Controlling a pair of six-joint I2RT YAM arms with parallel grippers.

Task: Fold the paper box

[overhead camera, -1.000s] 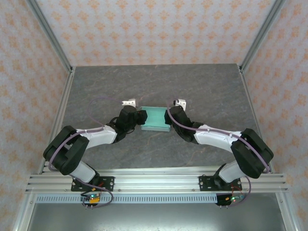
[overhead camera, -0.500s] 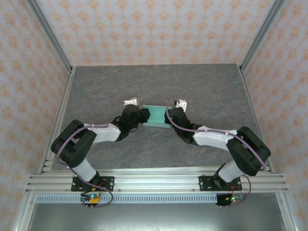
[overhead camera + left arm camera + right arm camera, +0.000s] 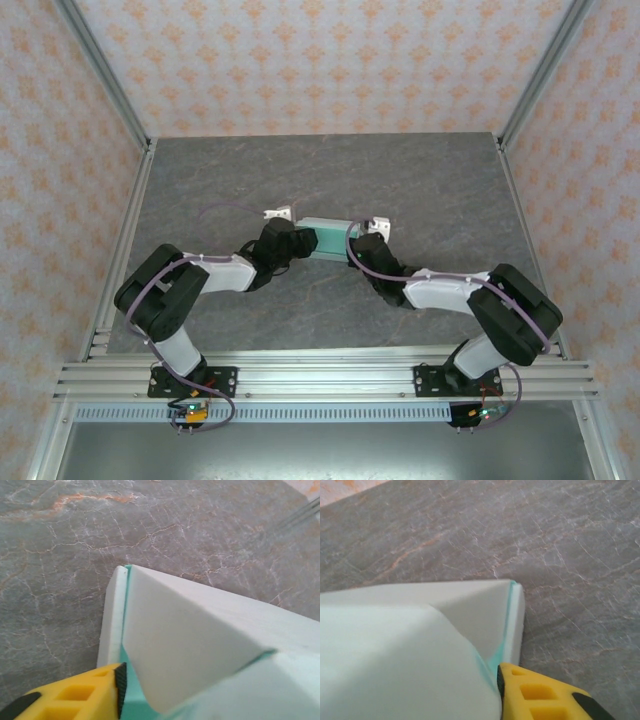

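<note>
The paper box [image 3: 328,240], pale mint-green card, lies flat on the grey table between my two grippers. My left gripper [image 3: 303,243] is at its left end and my right gripper [image 3: 352,247] at its right end. In the left wrist view a big flap of the box [image 3: 200,640] fills the right side. One yellow finger [image 3: 75,700] sits beside the end wall, a thin gap at its pad, its partner hidden. In the right wrist view the box [image 3: 395,645] covers the left side. One yellow finger [image 3: 540,695] presses its pad against the card, its partner hidden.
The grey marbled table [image 3: 400,180] is bare around the box. Aluminium posts [image 3: 105,80] and patterned walls close in the left, right and back. The arm bases sit on the rail [image 3: 320,380] at the near edge.
Both grippers have moved down a little at the box. The box still lies flat, its back flap folding up, and now looks narrower from above. The arms have drawn closer together.
</note>
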